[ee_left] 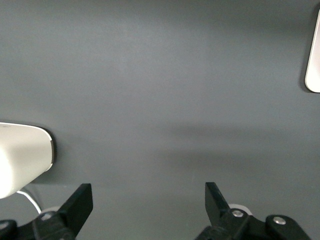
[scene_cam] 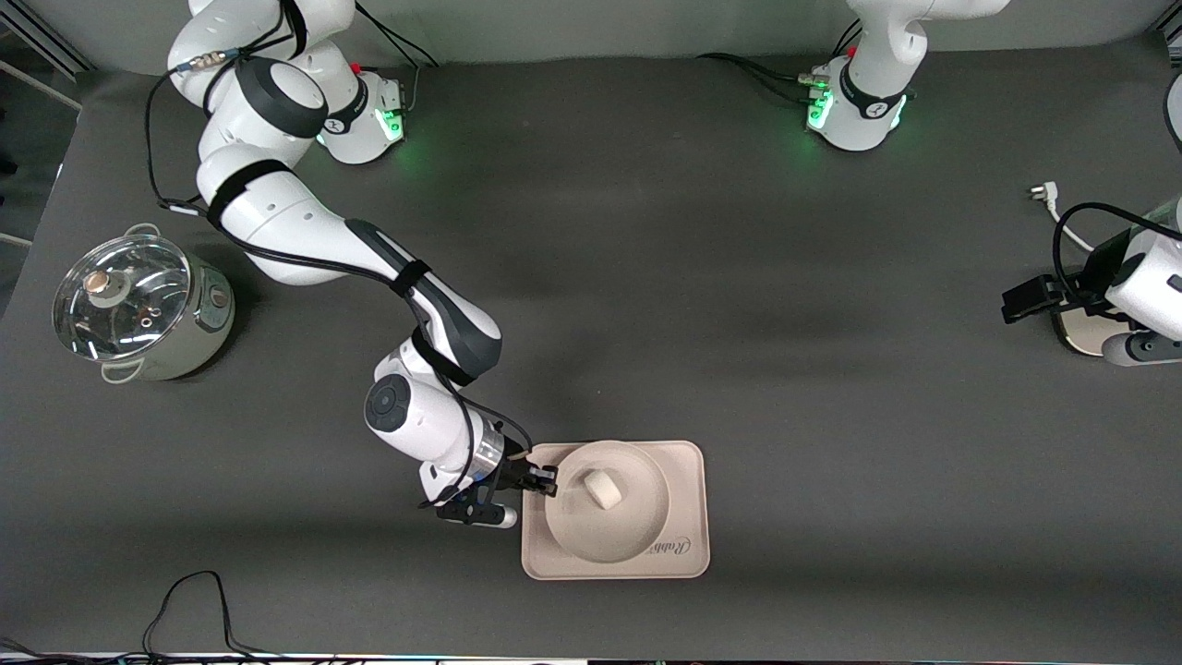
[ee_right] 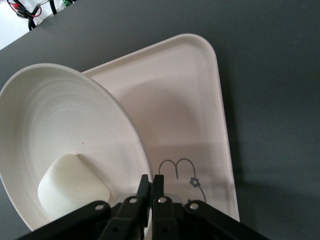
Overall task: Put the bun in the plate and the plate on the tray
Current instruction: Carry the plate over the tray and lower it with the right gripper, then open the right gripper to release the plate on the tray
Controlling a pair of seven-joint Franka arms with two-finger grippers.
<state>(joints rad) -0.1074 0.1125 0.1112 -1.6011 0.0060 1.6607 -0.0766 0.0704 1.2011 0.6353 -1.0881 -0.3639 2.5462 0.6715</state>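
The round cream plate (scene_cam: 628, 540) lies over the rectangular tray (scene_cam: 691, 471), near the front camera's edge of the table. The small white bun (scene_cam: 602, 488) sits in the plate. My right gripper (scene_cam: 543, 482) is shut on the plate's rim at the end toward the right arm. The right wrist view shows the closed fingers (ee_right: 151, 181) pinching that rim, with the plate (ee_right: 60, 110) tilted, the bun (ee_right: 72, 187) inside it and the tray (ee_right: 190, 85) with its drawing underneath. My left gripper (scene_cam: 1025, 301) waits open and empty over the left arm's end of the table; its fingers (ee_left: 80, 200) stand wide apart above bare mat.
A cream pot with a glass lid (scene_cam: 138, 309) stands at the right arm's end. A white plug and cable (scene_cam: 1048, 199) lie near the left gripper. A black cable (scene_cam: 194, 600) loops at the near edge. A white object (ee_left: 22, 160) shows beside the left fingers.
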